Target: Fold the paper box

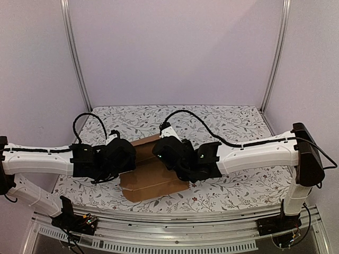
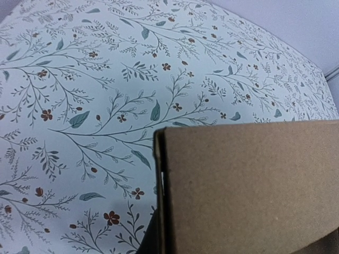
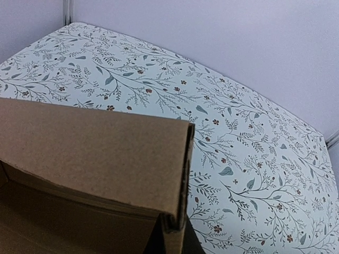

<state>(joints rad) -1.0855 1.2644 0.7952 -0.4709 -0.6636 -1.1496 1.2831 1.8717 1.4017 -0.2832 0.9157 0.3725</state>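
Note:
The paper box (image 1: 153, 181) is plain brown cardboard lying mid-table between both arms, with a flap raised at the back (image 1: 145, 143). My left gripper (image 1: 121, 157) sits at its left end. In the left wrist view an upright cardboard wall (image 2: 249, 185) fills the lower right, and my left gripper (image 2: 160, 235) is shut on its edge, with only a dark finger sliver showing. My right gripper (image 1: 168, 153) is at the right end. In the right wrist view it (image 3: 177, 239) is shut on the doubled-over side wall (image 3: 95, 153), a dark finger on each side.
A floral tablecloth (image 1: 233, 124) covers the table, with pale walls and aluminium posts (image 1: 275, 58) at the back corners. Black cables (image 1: 212, 129) loop over both arms. A metal rail (image 1: 175, 233) runs along the near edge.

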